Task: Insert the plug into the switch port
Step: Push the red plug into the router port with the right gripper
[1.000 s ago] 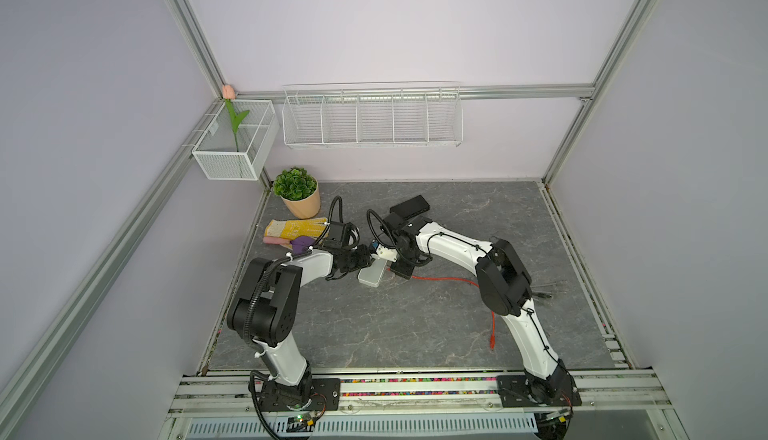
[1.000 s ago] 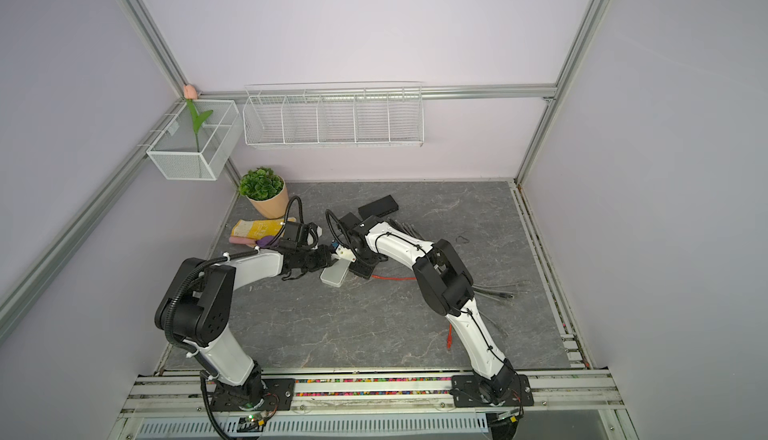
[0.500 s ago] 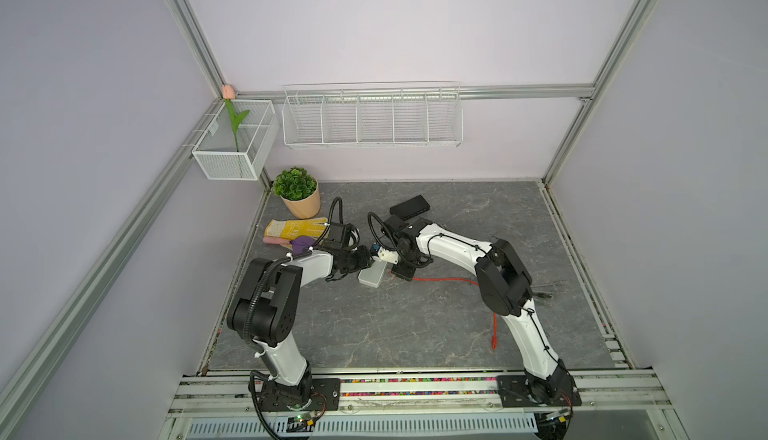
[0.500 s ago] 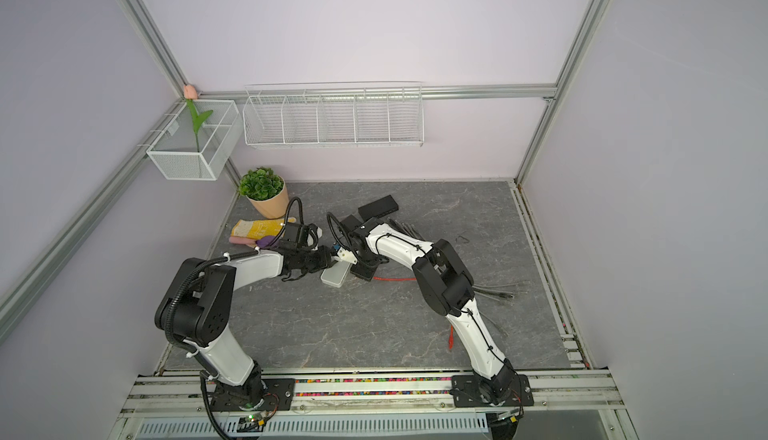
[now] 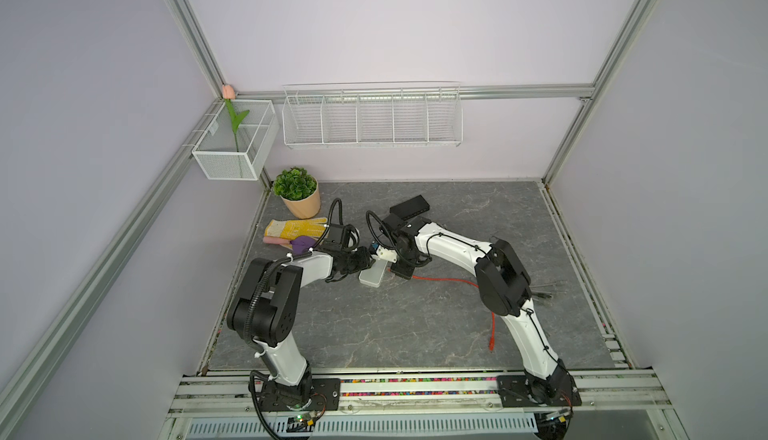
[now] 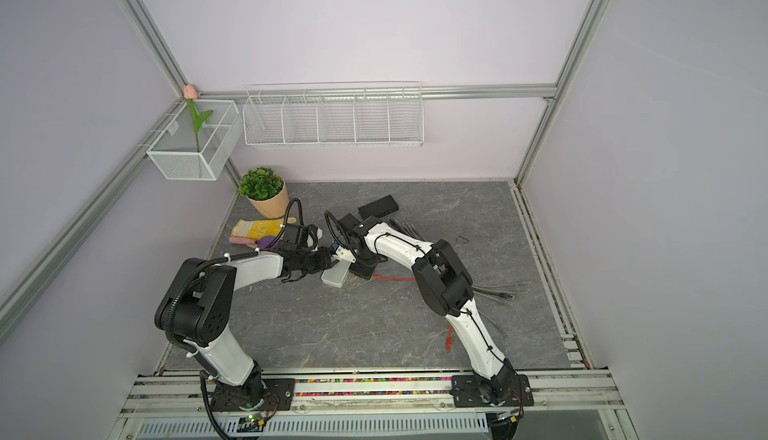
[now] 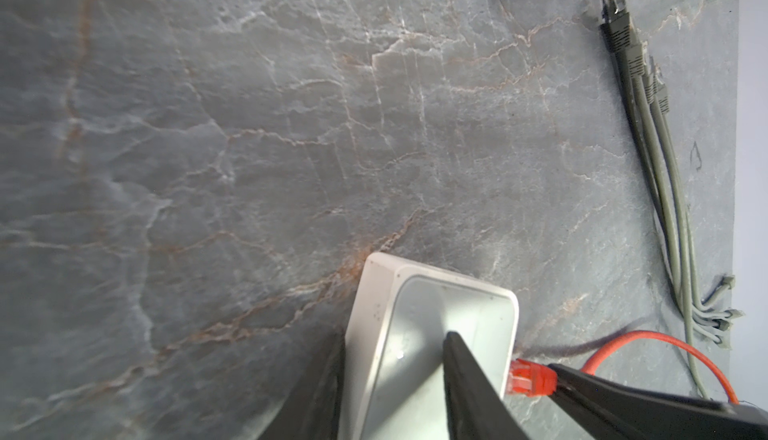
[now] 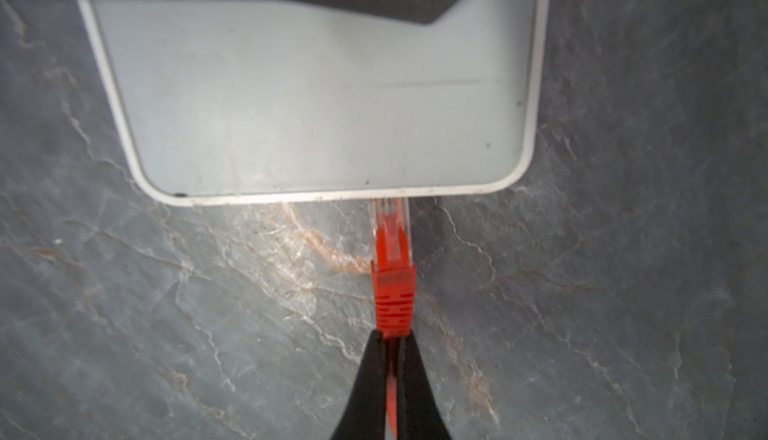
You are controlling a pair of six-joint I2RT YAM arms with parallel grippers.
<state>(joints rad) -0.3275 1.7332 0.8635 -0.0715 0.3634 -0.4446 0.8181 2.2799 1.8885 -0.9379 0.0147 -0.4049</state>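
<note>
Slate tabletop (image 5: 415, 325) holds one white switch (image 5: 371, 277), one red plug (image 8: 392, 292).

both top views high at the front, angled down and back across the whole table (image 5: 415, 325), near-identical framing, wrist cams close and low, both catching the switch (image 7: 432, 313) edge and plug (image 8: 392, 292)
</note>
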